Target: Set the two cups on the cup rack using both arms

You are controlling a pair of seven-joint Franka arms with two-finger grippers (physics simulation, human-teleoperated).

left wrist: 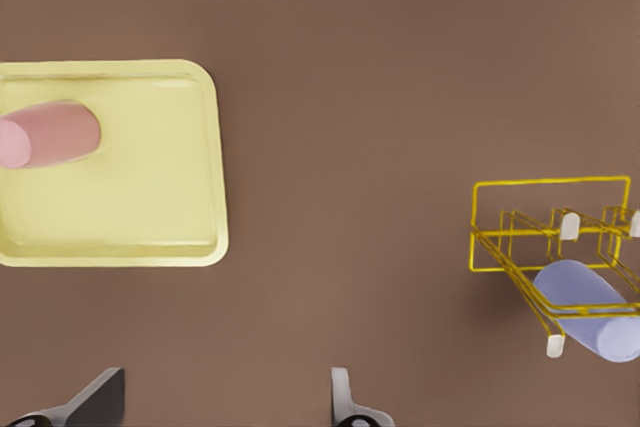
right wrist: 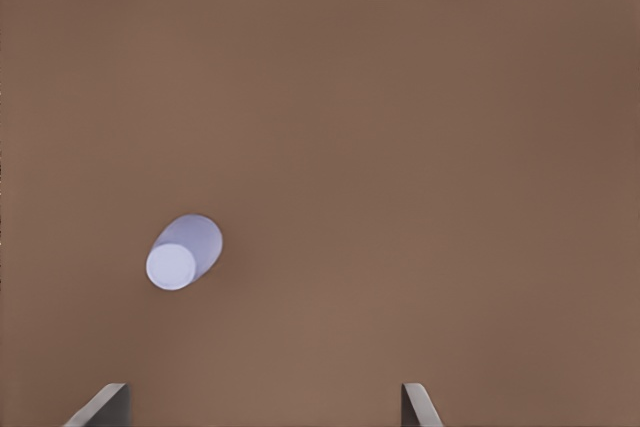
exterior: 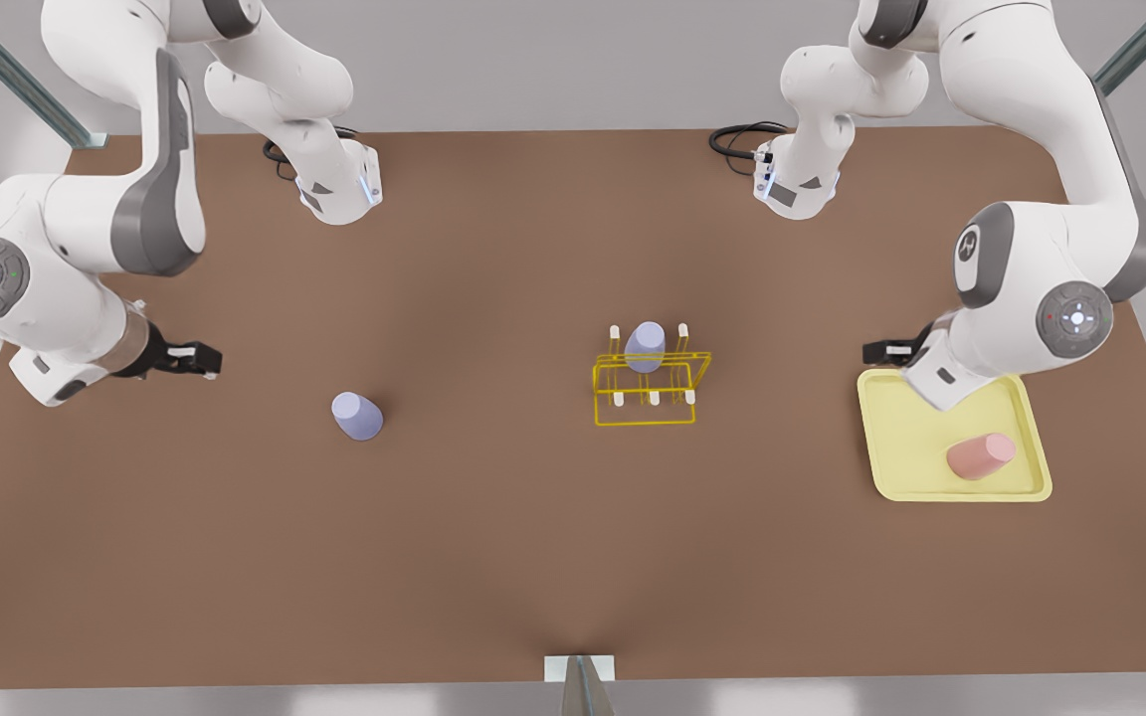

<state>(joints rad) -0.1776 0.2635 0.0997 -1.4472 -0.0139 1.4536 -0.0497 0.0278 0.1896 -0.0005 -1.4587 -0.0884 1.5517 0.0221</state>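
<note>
- The table (exterior: 533,557) is a wide brown top with both arms leaning in from the far edge, one on each side, so each can take the cup nearest it.
- The tray (exterior: 886,467), flat and pale yellow, sits at the front view's right. It is a holding spot only, well apart from the rack.
- The left gripper (exterior: 886,350) hangs just over the tray's far corner. In its wrist view the fingers (left wrist: 342,399) stand spread wide with nothing between them, which looks like readiness to come down on the pink cup.
- The right gripper (exterior: 197,358) hovers at the front view's left, near the loose cup. Its fingers (right wrist: 418,405) are spread as well, and it holds nothing.
- The rack (exterior: 648,386), a yellow wire frame with white-tipped pegs, stands between the two arms, where either can reach it.
- One lavender cup (exterior: 645,345) is already on the rack, seated over a back peg and leaning with it.
- A second lavender cup (exterior: 358,416) stands on the bare table, apart from everything, closed end up. That suits dropping it mouth-first over a peg.
- The pink cup (exterior: 980,455) stands closed end up in the tray, so I reckon it needs no turning before it will fit on a peg.
- By my judgement two cups are left to hang, and neither grasp has begun.
</note>
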